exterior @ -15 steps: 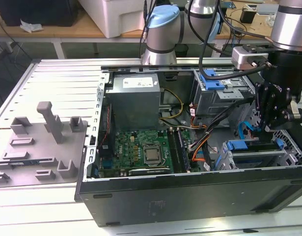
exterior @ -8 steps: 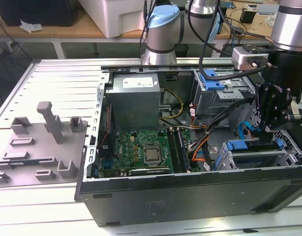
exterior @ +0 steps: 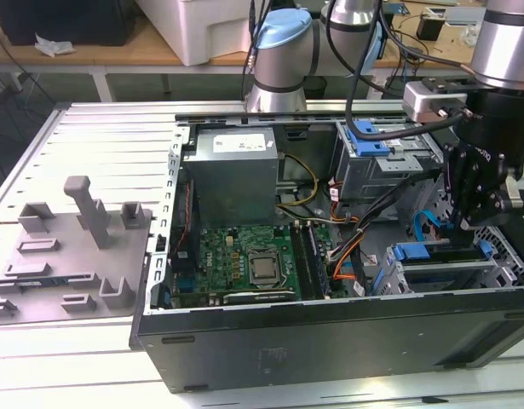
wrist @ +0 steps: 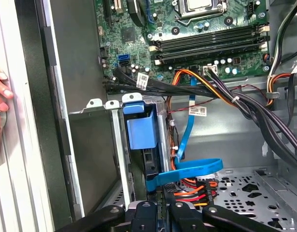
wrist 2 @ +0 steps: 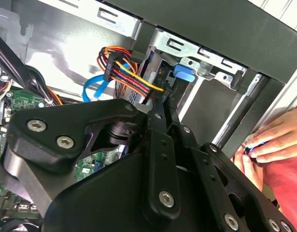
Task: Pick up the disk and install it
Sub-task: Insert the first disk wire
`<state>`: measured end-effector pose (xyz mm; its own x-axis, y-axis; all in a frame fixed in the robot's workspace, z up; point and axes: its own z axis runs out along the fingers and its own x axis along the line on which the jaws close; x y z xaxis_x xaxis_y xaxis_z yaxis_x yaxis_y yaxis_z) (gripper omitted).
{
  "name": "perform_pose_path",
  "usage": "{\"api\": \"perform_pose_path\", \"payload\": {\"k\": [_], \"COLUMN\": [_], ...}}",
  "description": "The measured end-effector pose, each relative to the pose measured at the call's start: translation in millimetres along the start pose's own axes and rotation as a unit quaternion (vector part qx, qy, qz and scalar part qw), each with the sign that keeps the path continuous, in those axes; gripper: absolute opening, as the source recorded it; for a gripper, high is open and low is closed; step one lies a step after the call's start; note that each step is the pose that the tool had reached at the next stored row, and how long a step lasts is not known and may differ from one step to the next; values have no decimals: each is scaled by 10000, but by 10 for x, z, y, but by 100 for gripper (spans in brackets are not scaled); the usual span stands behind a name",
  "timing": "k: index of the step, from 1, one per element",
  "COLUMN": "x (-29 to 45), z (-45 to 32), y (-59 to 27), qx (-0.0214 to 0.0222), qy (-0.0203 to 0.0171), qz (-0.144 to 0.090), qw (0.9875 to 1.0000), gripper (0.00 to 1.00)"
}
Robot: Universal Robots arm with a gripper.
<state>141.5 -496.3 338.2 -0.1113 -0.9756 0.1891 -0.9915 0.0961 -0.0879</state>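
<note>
Over the grey metal drive cage (wrist: 118, 154), the black claw (exterior: 463, 223) hung pinched narrow, apparently holding the blue cable's connector at the blue-framed disk (wrist: 139, 130) slotted inside.

You see, in the exterior view, an open computer case (exterior: 330, 341) lying on a slatted metal table (exterior: 100, 128), its green motherboard (exterior: 236, 256) beside a grey power supply (exterior: 236, 175) (a silver processor socket (exterior: 263, 268) sits mid-board). At the exterior view's left a grey moulded fixture (exterior: 66, 256) rests on the table. In the first wrist view a blue flat cable (wrist: 187, 169) loops just beside orange and red wires (wrist: 191, 191).
</note>
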Motion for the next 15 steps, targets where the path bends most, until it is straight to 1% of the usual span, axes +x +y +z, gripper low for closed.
{"api": "perform_pose_path", "payload": {"k": [15], "x": [14], "z": [2], "y": [8], "qx": [0], "qy": [-1], "qz": [1], "qw": [10000], "gripper": [17]}}
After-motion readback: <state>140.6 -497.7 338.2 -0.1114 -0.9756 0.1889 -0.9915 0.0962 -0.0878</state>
